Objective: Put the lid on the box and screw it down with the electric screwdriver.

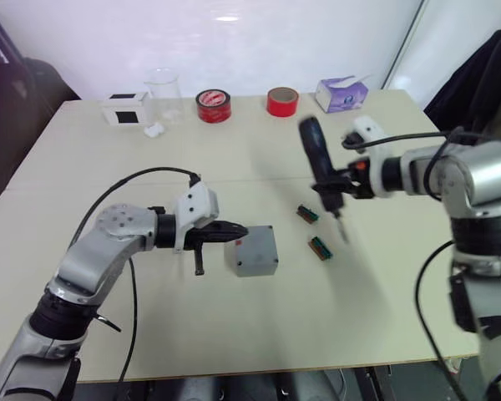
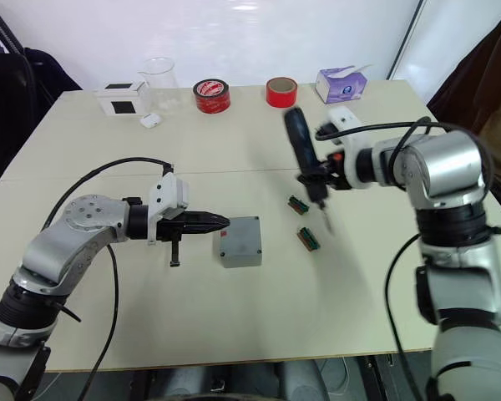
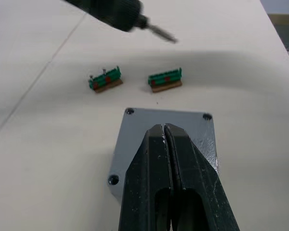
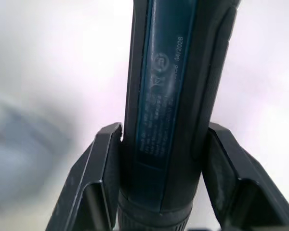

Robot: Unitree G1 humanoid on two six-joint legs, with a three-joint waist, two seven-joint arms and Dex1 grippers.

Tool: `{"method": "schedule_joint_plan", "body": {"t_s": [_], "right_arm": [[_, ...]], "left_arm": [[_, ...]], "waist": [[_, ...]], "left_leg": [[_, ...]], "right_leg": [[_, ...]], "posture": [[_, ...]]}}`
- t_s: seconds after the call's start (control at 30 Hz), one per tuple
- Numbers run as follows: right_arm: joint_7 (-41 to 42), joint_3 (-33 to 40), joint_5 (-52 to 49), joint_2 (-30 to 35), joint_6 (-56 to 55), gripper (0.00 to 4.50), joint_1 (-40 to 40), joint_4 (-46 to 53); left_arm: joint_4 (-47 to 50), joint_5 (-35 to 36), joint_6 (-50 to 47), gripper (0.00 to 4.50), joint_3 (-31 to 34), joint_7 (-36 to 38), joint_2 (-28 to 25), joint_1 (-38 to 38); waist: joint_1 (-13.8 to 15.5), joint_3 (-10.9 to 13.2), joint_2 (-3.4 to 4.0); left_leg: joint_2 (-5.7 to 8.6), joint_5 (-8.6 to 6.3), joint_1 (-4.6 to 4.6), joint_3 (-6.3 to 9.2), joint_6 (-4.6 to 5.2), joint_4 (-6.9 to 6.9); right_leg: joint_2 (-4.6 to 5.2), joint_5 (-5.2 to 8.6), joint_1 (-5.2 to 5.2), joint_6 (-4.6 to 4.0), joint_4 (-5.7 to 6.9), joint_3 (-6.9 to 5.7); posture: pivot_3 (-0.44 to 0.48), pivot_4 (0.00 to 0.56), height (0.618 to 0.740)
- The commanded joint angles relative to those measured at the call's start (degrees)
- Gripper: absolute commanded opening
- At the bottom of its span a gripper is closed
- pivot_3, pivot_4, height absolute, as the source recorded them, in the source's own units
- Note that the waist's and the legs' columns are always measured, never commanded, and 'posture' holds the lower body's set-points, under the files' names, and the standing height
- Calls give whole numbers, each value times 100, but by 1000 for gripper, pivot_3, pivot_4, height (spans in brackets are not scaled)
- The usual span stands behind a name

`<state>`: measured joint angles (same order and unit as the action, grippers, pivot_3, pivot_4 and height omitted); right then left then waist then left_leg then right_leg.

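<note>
The grey box (image 1: 255, 266) sits mid-table with the flat grey lid (image 3: 144, 126) lying on top, small screws showing at its corners. My left gripper (image 3: 164, 128) is shut with nothing in it, and its tips point over the lid from the box's left side; I cannot tell whether they touch it. To the right and above the table, the black electric screwdriver (image 1: 318, 164) hangs tilted with its thin bit (image 1: 341, 229) pointing down. My right gripper (image 1: 339, 189) is shut on its barrel (image 4: 168, 96). The bit is clear of the box, above the green parts.
Two small green-brown parts (image 1: 307, 214) (image 1: 320, 247) lie just right of the box. Along the far edge stand a white box with a black face (image 1: 127, 109), a clear beaker (image 1: 163, 94), two red tape rolls (image 1: 213, 106) (image 1: 282, 101) and a tissue box (image 1: 342, 93).
</note>
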<state>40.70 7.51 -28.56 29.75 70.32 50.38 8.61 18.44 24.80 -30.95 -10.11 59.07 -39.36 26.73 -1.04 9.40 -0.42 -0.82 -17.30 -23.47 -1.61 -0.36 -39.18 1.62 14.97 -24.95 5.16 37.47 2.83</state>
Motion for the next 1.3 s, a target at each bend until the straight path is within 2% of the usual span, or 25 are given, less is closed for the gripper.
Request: {"method": "schedule_joint_plan", "body": {"t_s": [0.03, 0.13, 0.23, 0.33, 0.6, 0.87, 1.3], "right_arm": [[-717, 883, -72, -539, -1220, 1795, -161, 721], [-641, 999, -539, -1036, -1791, 1795, -515, 1245], [-514, 756, -675, -1356, -2408, 1795, -1038, 1730], [-110, 294, -487, -1313, -3125, 1795, -1619, 2001], [-35, -661, 119, -978, -3888, 1795, -2441, 2101], [-311, -969, 493, -986, -4302, 1795, -2531, 1709], [-383, -961, 550, -919, -4505, 1795, -2515, 1464]], "left_arm": [[-6, 8, 88, 0, 63, 138, -57, 37], [-163, -103, 153, 0, -16, 189, -33, 63], [-251, -145, 135, 0, -83, 202, 37, 83], [-309, -163, 86, 0, -115, 201, 105, 98], [-593, -353, 161, 0, -326, 245, 233, 139], [-955, -726, 420, 0, -524, 223, 362, 123], [-1003, -873, 521, 0, -581, 242, 466, 54]], "waist": [[54, -1, -1], [64, -3, -4], [23, -2, -4], [12, -2, -4], [19, -2, -4], [21, -2, -4], [27, -4, -5]], "left_leg": [[-1, 0, 0, 2, 0, 0], [10, 4, 0, 4, -7, -5], [14, 4, 1, 0, -6, -5], [10, 4, 1, 1, -6, -3], [8, 6, 10, 2, -11, -4], [9, 8, 11, 3, -12, -6], [9, 8, 22, 4, -12, -6]], "right_leg": [[0, 0, 0, 0, -2, -2], [15, 0, 11, 0, -5, -7], [19, -2, 14, 4, -11, -5], [12, -2, 10, 4, -10, -5], [5, -1, 12, 2, 2, -4], [3, -1, 14, 3, 2, -4], [3, -1, 27, 3, 2, -4]], "posture": [[0, 150, 740], [0, 150, 740], [0, 150, 740], [0, 150, 740], [0, 150, 740], [0, 150, 740], [0, 150, 740]]}}
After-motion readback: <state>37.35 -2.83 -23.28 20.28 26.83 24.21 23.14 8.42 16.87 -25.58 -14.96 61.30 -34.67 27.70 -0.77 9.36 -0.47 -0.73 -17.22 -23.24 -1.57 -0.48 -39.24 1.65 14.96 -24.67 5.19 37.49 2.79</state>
